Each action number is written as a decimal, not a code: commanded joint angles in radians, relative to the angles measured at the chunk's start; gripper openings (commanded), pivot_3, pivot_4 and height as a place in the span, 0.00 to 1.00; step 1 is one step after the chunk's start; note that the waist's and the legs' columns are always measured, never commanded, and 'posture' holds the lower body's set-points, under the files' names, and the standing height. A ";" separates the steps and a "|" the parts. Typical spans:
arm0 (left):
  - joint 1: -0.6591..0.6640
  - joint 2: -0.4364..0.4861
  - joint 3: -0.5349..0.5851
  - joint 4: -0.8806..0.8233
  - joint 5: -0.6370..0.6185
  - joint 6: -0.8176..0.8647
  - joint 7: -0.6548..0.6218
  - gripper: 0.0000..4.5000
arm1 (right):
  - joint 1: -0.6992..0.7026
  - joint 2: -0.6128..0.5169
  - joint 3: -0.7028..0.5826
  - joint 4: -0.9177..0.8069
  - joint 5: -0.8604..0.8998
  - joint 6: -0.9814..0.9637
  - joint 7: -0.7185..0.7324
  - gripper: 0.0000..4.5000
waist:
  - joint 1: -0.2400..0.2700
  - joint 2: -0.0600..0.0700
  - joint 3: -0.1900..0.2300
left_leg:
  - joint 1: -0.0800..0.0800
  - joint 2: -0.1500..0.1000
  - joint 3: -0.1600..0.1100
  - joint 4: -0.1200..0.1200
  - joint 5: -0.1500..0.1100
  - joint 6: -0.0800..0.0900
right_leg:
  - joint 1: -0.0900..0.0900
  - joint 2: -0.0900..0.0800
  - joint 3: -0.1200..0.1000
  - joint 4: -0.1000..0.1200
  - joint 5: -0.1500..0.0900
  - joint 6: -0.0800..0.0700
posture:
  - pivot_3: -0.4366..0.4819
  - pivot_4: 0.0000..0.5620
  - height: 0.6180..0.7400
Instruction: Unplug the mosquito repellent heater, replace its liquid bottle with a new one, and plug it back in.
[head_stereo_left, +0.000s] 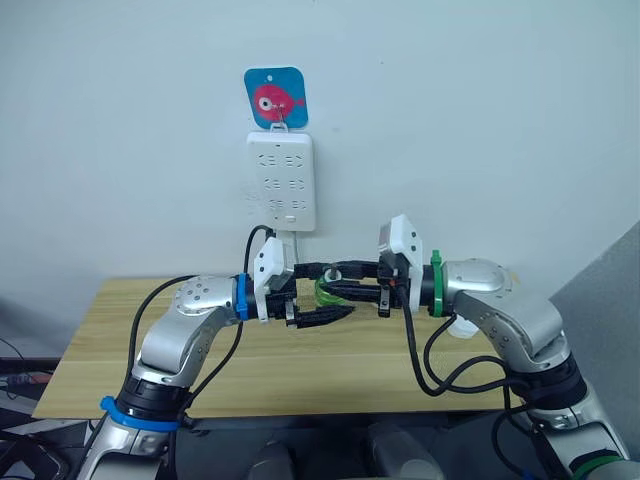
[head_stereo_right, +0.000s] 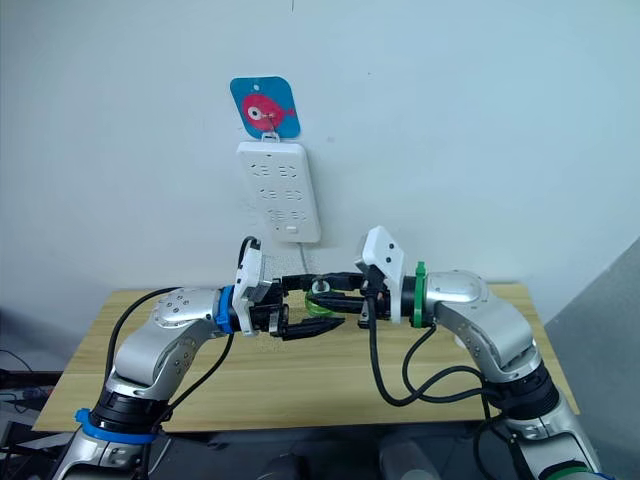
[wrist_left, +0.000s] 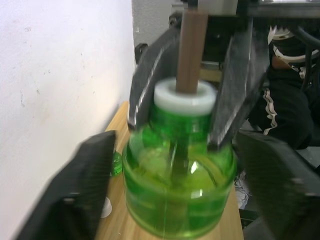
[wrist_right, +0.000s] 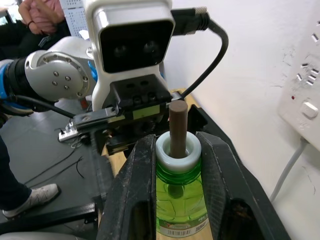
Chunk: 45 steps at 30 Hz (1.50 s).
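One green bottle in play, held in the air between the two arms, above the wooden table and in front of the white wall. It is translucent green with a white collar at the neck and one brown wick rod standing out of the collar. A small label strip shows low on the body in the right wrist view.

Right gripper: both black fingers pressed against the bottle's neck and shoulders, one on each side, clamped on it.

Left gripper: its two fingers stand wide apart, one on each side of the bottle's body, with a visible gap on both sides; not touching it.

On the wall: one white socket strip, hanging upright under one blue tag with a pink fish. One cord runs down from its lower edge.

On the table by the wall, seen past the left gripper's finger: one small green object and one small white piece, too blurred to identify.

One person in dark clothes sits beyond the table's end.
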 joint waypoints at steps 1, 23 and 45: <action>0.001 0.003 0.042 -0.005 -0.040 0.041 0.026 1.00 | -0.026 0.006 -0.113 -0.017 0.096 0.052 -0.034 0.18 | 0.000 -0.001 0.000 | 0.000 0.000 0.000 0.000 0.000 0.000 | 0.000 0.000 0.000 0.000 0.000 0.000 | 0.28 0.06 1.00; -0.150 -0.262 0.345 -0.090 -0.873 0.626 0.698 1.00 | -0.064 0.259 -0.500 0.039 0.958 0.272 -0.801 0.18 | -0.004 0.000 -0.006 | -0.001 -0.001 -0.003 0.004 0.000 0.000 | 0.001 0.000 -0.002 0.003 0.000 0.000 | 0.27 0.04 1.00; -0.196 -0.326 0.306 -0.074 -1.006 0.589 0.847 0.86 | -0.043 0.171 -0.399 0.025 1.151 0.148 -0.898 0.18 | -0.001 0.001 -0.010 | -0.001 -0.001 -0.002 0.004 0.000 0.000 | 0.001 0.001 -0.001 0.002 0.000 0.000 | 0.27 0.04 1.00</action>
